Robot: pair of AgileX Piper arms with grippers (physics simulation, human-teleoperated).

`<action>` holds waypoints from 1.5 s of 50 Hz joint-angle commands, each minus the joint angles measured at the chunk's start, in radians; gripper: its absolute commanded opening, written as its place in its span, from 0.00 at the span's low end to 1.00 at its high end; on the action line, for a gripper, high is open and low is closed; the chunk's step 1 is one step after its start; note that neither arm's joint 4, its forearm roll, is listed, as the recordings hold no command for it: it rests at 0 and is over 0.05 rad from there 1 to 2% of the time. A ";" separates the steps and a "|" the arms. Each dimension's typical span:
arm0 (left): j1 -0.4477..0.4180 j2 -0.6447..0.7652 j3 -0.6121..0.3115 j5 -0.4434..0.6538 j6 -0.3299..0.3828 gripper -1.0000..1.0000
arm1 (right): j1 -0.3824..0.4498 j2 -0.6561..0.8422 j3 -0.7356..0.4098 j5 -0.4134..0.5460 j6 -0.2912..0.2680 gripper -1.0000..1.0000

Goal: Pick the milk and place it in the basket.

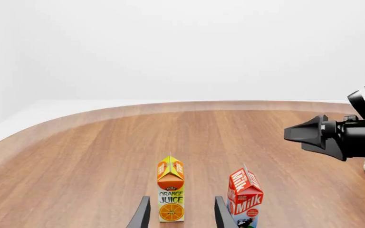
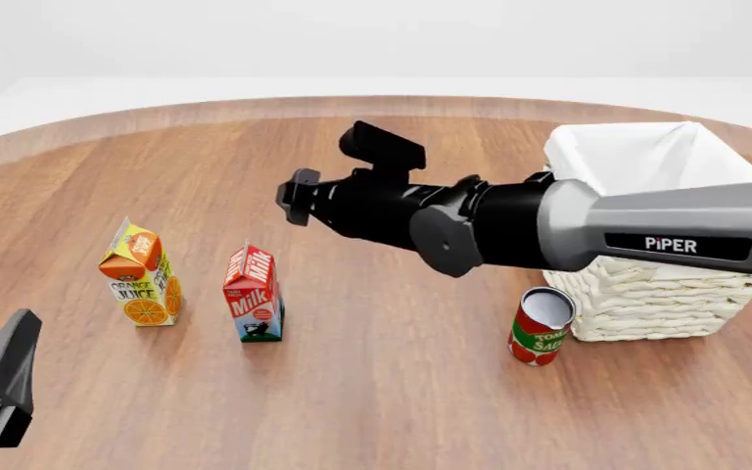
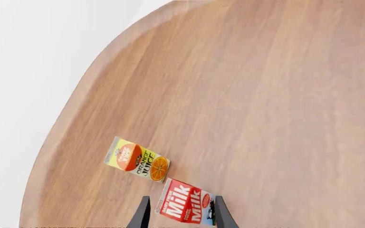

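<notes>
You're hovering the right end effector (image 3: pixel 180 213), fingers apart, over the milk (image 2: pixel 255 293) standing ungrasped on the tabletop (image 2: pixel 390 392); grasp, carry and basket (image 2: pixel 650 235) drop all pending.

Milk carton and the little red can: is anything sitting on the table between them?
No. In the front view only bare wooden table lies between the milk and the can. The right arm passes higher up, not on the table.

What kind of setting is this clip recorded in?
Probably a simulated tabletop test scene, not a real room: a bare wooden table, blank white surroundings, and groceries, the milk and a basket.
</notes>
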 commanded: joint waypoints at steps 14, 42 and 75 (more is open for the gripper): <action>0.000 0.000 0.000 0.000 0.000 1.00 | 0.044 0.106 -0.054 -0.013 0.032 1.00; 0.000 0.000 0.000 0.000 0.000 1.00 | 0.052 0.166 -0.056 -0.058 0.074 1.00; 0.000 0.000 0.000 0.000 0.000 1.00 | 0.078 0.236 -0.101 -0.073 0.092 1.00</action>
